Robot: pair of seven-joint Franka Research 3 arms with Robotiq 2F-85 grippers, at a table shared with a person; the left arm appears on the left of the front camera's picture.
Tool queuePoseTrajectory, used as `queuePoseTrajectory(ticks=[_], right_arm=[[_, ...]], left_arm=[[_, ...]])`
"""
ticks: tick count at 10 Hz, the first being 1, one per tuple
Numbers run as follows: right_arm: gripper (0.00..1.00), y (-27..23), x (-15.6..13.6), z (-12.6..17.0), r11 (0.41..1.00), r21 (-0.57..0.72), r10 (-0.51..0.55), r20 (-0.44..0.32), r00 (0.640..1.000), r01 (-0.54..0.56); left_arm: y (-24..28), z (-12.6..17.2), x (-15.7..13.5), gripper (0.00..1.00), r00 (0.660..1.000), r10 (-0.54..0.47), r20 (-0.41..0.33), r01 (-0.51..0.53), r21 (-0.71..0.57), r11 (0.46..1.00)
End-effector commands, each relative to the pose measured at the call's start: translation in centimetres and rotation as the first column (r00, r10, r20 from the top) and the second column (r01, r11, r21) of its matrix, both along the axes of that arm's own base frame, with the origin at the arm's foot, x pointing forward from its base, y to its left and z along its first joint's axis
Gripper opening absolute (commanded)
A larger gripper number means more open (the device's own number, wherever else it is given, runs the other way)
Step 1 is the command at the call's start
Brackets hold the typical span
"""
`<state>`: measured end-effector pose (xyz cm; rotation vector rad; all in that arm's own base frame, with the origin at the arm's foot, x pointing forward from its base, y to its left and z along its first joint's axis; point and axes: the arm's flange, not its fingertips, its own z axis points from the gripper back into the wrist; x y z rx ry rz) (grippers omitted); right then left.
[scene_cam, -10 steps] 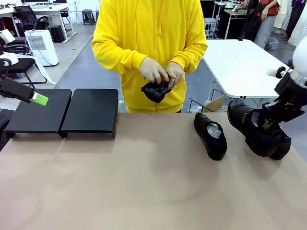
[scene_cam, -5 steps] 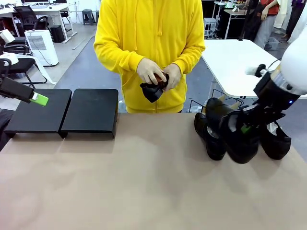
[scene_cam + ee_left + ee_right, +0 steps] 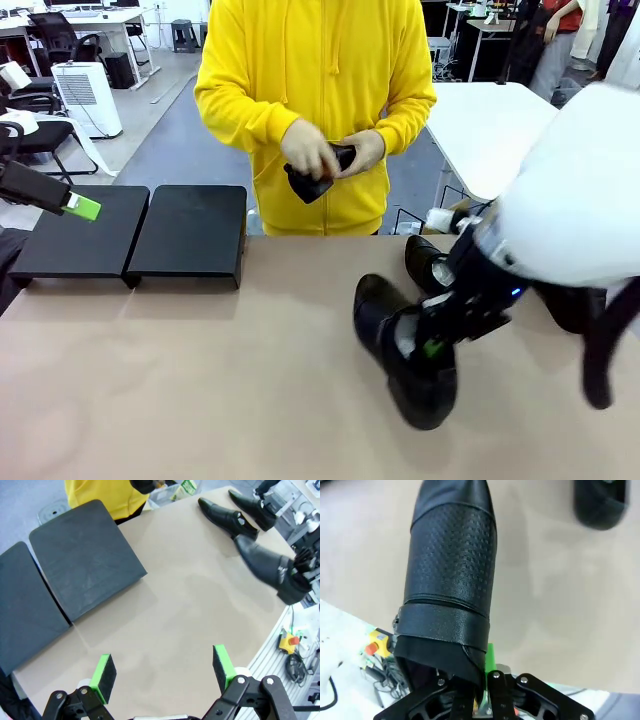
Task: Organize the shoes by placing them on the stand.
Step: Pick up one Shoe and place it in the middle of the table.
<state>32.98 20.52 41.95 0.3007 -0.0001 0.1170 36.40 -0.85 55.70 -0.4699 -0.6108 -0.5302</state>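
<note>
Over the tabletop (image 3: 200, 380), right jaws clamping a black shoe (image 3: 380, 315)

The tan table (image 3: 200, 390) carries the stand (image 3: 190, 232) at its far left corner, in two matte-black halves set side by side with only a thin seam between them. Well apart from it, near the far right edge, two shoes lie on the tabletop. In the left wrist view the first shoe (image 3: 226, 516) and the second shoe (image 3: 251, 501) lie close together and roughly parallel. In the front view the first shoe (image 3: 424, 260) points its toe away from the robot.
</note>
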Motion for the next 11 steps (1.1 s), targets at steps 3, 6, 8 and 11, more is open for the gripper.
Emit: queuePoseTrajectory(ticks=[3,6,8,11], right_arm=[[0.00,3.9,1.8,-3.7,0.994,0.091,-0.050,-0.078,0.996,0.058],[0.18,4.2,2.1,-4.7,0.994,0.080,-0.060,-0.111,0.992,0.069],[0.53,4.3,2.7,-5.4,0.993,0.092,-0.067,-0.136,0.988,0.080],[1.00,4.0,2.4,-4.9,0.991,0.120,-0.048,-0.157,0.986,0.067]], left_arm=[[0.1,0.1,0.0,1.00,1.000,-0.020,0.009,0.020,-0.013,1.000],[0.1,0.1,0.0,1.00,1.000,-0.020,0.009,0.020,-0.013,1.000],[0.1,0.1,0.0,1.00,1.000,-0.020,0.009,0.020,-0.013,1.000],[0.1,0.1,0.0,1.00,1.000,-0.020,0.009,0.020,-0.013,1.000]])
